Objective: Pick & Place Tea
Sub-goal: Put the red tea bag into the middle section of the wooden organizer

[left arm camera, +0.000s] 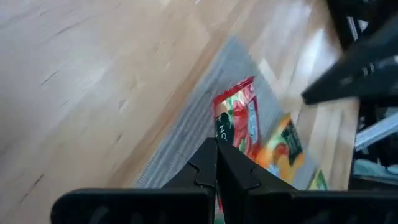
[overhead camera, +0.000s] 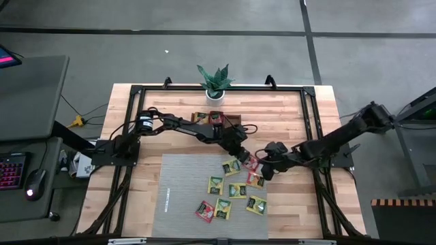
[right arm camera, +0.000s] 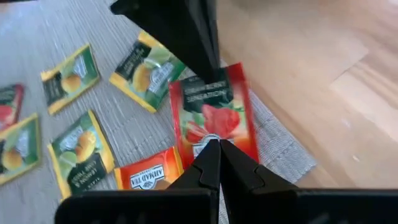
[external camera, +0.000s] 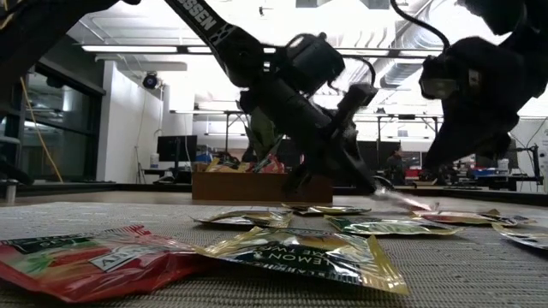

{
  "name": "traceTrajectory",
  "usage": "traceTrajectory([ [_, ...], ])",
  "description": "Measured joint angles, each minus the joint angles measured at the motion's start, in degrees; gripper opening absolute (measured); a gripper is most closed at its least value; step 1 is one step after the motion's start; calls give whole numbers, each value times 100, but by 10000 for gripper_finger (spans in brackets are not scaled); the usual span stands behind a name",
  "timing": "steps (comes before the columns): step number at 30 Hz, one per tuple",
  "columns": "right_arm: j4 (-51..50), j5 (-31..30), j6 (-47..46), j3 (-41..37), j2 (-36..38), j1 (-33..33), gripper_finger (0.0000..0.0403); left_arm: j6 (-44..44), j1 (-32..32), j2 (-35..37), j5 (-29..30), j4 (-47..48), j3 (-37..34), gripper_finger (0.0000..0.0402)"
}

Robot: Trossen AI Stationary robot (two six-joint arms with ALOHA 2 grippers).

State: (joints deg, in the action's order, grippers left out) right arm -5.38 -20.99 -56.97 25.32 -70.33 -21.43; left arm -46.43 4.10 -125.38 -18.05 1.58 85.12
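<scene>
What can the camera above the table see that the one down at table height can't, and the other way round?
Only the overhead view shows the whole potted plant, the whole grey mat and both arms' full reach. Only the low view shows the room behind, with ceiling lights. Both show the tea sachets, the wooden tray and the two end effectors, left and right, meeting over one red sachet.

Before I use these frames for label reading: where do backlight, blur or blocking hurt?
Low view: bright ceiling lights silhouette both arms; the near yellow sachet is sharp. Left wrist view: soft, the red sachet smeared. Right wrist view: its lettering is readable, the right gripper hiding its lower edge.
</scene>
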Motion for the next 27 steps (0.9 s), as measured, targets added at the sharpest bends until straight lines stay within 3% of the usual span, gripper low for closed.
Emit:
traceTrajectory([
  [8,-551,-124,-151,2,558,7,0,800,168,552,160,509,141,0],
  [13,-735,-101,-257,2,684,7,0,1926,168,783,318,1760,704,0],
  [20,-717,-6,-323,9,652,7,0,3677,150,901,689,4352,2135,0],
  [27,-705,-102,-366,11,652,7,0,4817,159,888,1591,6224,3041,0],
])
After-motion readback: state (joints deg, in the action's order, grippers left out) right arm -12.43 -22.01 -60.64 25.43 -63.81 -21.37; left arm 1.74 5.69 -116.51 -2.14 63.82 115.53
